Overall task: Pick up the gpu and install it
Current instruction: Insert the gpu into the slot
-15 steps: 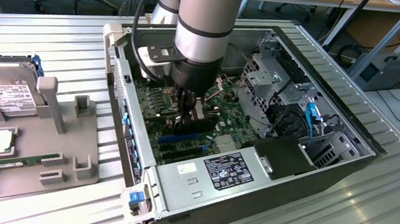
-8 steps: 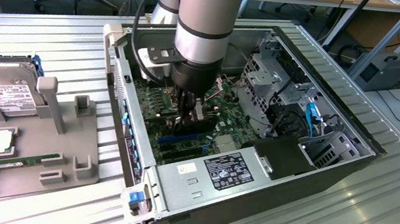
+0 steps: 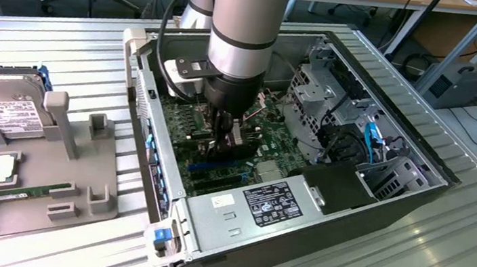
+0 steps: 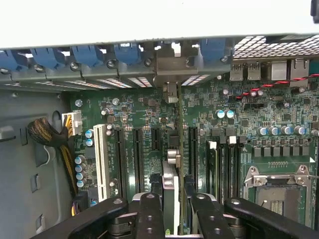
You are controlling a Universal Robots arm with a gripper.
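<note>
The pincer [image 4: 172, 211] is clamped on the gpu [image 4: 178, 149], which stands on edge over the green motherboard [image 4: 144, 129] inside the open computer case [image 3: 376, 205]. Its bracket end reaches the case's rear slot wall. On the worktop [image 3: 67, 44] beside the case, a hard drive [image 3: 7, 105] rests in a grey holder [image 3: 39, 198].

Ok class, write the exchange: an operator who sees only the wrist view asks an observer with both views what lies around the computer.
Operator: My gripper has the gpu over the motherboard slots. How does the case sit?
Observer: The computer case lies open on its side on a ribbed metal table.
Operator: Anything beside it?
Observer: A grey holder at the exterior view's left, carrying a hard drive and a green memory stick.
</note>
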